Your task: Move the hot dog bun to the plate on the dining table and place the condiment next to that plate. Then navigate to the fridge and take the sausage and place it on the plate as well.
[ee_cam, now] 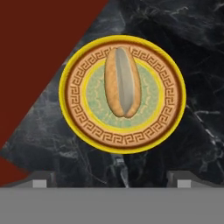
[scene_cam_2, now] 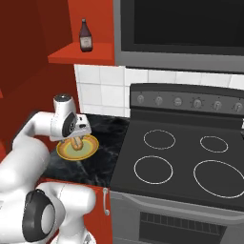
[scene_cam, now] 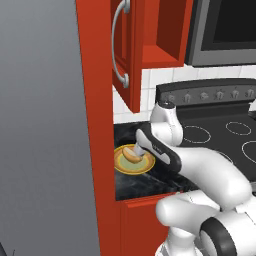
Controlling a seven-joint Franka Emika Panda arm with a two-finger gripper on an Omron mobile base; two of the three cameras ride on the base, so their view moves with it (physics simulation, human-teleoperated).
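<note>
A tan hot dog bun (ee_cam: 123,82) lies split side up in the middle of a yellow plate (ee_cam: 170,118) with an olive-green centre. The plate (scene_cam: 122,167) rests on a black marble counter (scene_cam: 145,180) between a red cabinet wall and a stove. My gripper (ee_cam: 112,179) hangs open just above the bun (scene_cam_2: 76,144) and plate (scene_cam_2: 90,148), holding nothing. In the right base view the gripper (scene_cam_2: 76,139) points straight down. The condiment (scene_cam_2: 85,36), a dark bottle, stands on a red shelf above the counter. The dining table and the sausage are out of view.
A black stove (scene_cam_2: 181,162) with four rings adjoins the counter on the right, under a dark appliance (scene_cam_2: 181,28). A red cabinet side (scene_cam: 100,125) and a handled door (scene_cam: 125,45) hem in the left. A tall grey panel (scene_cam: 40,125) stands left of that; I cannot tell whether it is the fridge.
</note>
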